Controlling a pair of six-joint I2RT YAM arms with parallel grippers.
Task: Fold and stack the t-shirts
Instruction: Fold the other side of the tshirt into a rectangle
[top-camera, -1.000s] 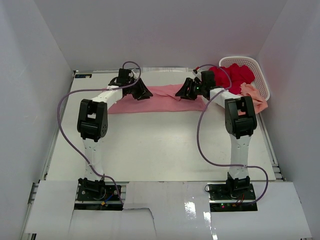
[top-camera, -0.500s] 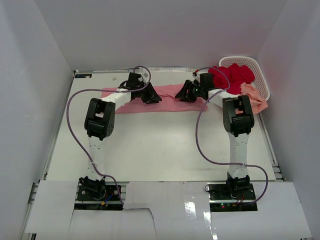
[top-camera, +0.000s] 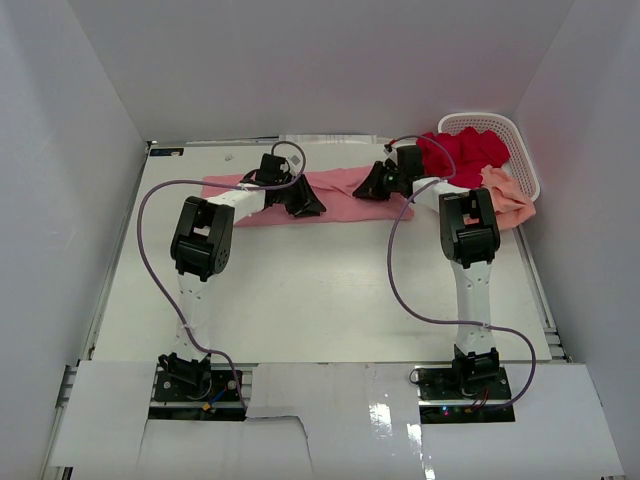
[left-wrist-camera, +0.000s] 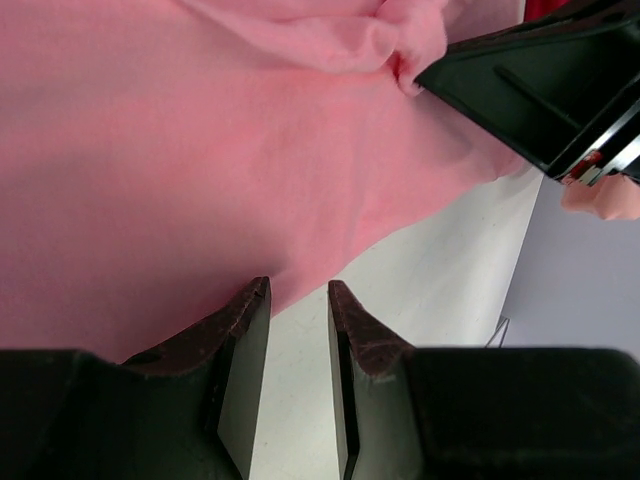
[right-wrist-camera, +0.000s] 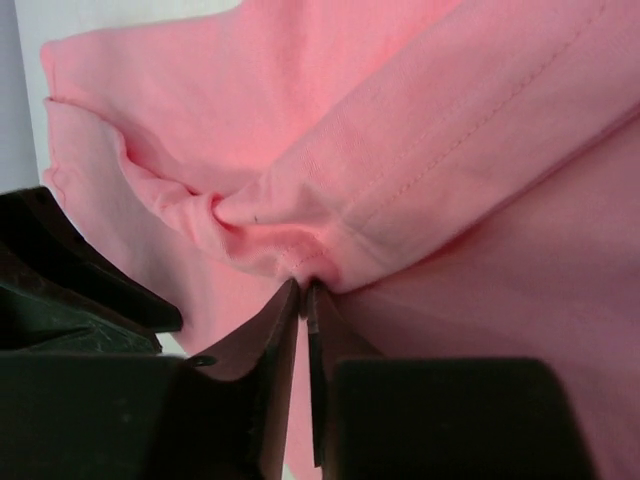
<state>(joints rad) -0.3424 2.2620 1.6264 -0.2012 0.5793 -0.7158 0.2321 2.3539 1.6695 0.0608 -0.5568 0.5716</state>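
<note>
White walls (top-camera: 320, 60) close in a white table (top-camera: 320, 290) on three sides, and the two arms reach from its near edge toward the far part.

The pink t-shirt (top-camera: 342, 198) lies there as a long band running left to right, flat on the table, with both grippers over it.

The left gripper (top-camera: 308, 204) hangs over the near edge of the band, roughly at its middle. In the left wrist view, its fingers (left-wrist-camera: 245, 330) stand a narrow gap apart. Bare table shows between them, and the shirt's hem runs just past the tips. No cloth can be seen between them.

The right gripper (top-camera: 368, 185) sits toward the right end of the band. In the right wrist view, its jaws are all but closed on a bunched ridge of pink fabric. A stitched hem fold (right-wrist-camera: 400, 190) runs up and away from the pinch.

At the far right corner stands a white perforated basket (top-camera: 480, 119). The red t-shirt (top-camera: 465, 152) is heaped inside it and spills over its left rim. The peach t-shirt (top-camera: 510, 198) is draped over the basket's near edge, hangs down onto the table, and lies apart from the pink one.
</note>
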